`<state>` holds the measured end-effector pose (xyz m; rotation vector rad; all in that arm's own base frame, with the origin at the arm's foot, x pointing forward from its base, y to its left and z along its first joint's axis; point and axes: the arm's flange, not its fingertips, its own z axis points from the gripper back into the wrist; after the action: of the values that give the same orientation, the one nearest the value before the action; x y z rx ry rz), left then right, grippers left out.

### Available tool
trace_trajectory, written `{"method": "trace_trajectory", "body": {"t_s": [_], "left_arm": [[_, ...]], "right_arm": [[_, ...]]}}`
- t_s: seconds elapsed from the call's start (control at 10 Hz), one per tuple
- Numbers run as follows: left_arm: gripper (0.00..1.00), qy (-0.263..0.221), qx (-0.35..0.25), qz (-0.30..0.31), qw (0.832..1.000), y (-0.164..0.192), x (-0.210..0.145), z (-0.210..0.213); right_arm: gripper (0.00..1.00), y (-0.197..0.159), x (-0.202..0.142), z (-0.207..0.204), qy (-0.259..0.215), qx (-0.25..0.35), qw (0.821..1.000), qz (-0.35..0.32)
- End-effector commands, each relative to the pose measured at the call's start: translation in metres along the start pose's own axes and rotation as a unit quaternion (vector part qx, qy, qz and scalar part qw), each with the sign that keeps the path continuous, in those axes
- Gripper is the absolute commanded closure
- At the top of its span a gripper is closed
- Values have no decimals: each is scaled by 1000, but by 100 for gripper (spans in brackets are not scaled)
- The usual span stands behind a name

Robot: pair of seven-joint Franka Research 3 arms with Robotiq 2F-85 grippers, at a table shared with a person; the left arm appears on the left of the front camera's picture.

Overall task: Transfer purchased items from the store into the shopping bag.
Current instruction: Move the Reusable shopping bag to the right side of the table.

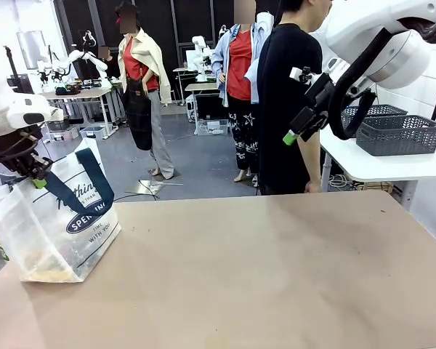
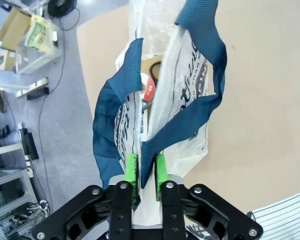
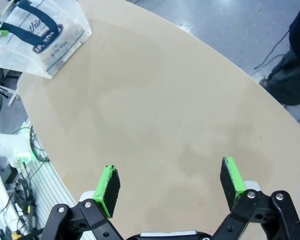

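Observation:
The shopping bag [image 1: 58,233], whitish translucent plastic with navy lettering, stands at the table's left end. My left gripper [image 1: 38,182] is letting go of one navy strap handle [image 2: 200,50] at the bag's rim. In the left wrist view the strap runs between the green pads of that gripper [image 2: 146,172], which stand narrowly apart. Through the bag's mouth a red-and-white packaged item [image 2: 149,89] shows inside. My right gripper [image 1: 294,133] hangs high at the right, open, well away from the bag. From its wrist its fingers [image 3: 170,182] are spread over bare tabletop, with the bag [image 3: 45,35] far off.
The tan table [image 1: 276,269] stretches bare from the bag to the right edge. A person in black [image 1: 287,109] stands at the far side. Dark grey lattice baskets [image 1: 400,131] sit on a white side table at the right.

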<state>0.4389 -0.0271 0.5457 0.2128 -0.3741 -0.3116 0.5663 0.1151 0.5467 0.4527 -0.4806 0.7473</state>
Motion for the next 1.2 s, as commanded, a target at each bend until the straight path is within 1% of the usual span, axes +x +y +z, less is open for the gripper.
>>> {"method": "trace_trajectory", "body": {"t_s": [0.0,0.1,0.7,1.1], "left_arm": [[16,-3,18,-8,1000,5,6,2],[0,-5,23,-4,1000,8,7,5],[0,-26,28,-4,999,17,14,25],[0,-51,26,-24,998,16,26,46]], "right_arm": [[0,-1,4,1,8,1,1000,-5],[0,-1,4,1,8,1,1000,-5],[0,-1,4,1,8,1,1000,-5],[0,-1,4,1,8,1,1000,-5]]}}
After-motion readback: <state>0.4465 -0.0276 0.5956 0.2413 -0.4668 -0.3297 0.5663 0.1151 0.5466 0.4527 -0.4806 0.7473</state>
